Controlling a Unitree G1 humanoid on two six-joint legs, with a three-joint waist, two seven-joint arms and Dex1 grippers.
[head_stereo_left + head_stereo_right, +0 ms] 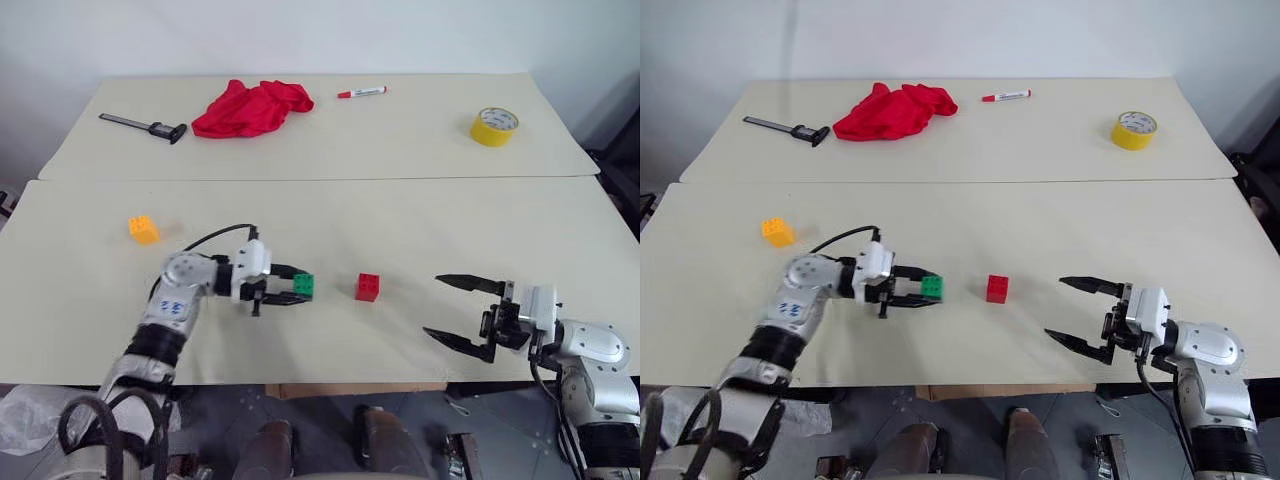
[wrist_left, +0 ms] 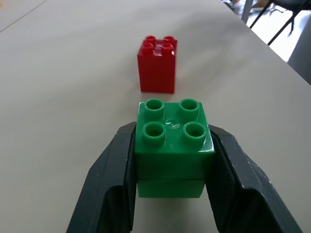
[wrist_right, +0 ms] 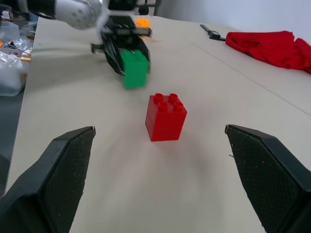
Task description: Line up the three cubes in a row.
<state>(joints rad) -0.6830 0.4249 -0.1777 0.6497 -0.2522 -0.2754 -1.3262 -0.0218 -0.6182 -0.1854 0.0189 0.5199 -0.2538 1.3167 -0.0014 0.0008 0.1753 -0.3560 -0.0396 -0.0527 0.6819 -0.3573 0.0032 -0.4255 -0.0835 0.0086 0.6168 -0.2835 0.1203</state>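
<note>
My left gripper [image 1: 300, 285] is shut on the green cube [image 1: 304, 285], its black fingers [image 2: 114, 184] pressing both sides of the studded brick low over the near table. The red cube [image 1: 367, 287] stands a short way to the right of it, apart from both grippers. Far off at the left sits the orange-yellow cube [image 1: 143, 229]. To the right of the red cube, my right gripper [image 1: 448, 310] hangs open and empty, pointing left toward it, with the red cube [image 3: 165, 117] seen between its wide-spread fingers [image 3: 58, 170].
On the far table lie a red cloth [image 1: 252, 107], a black caliper [image 1: 145, 125], a red marker [image 1: 361, 92] and a yellow tape roll [image 1: 494, 126]. A seam [image 1: 320, 179] separates the two tables. The near table's front edge [image 1: 330, 383] runs just below both grippers.
</note>
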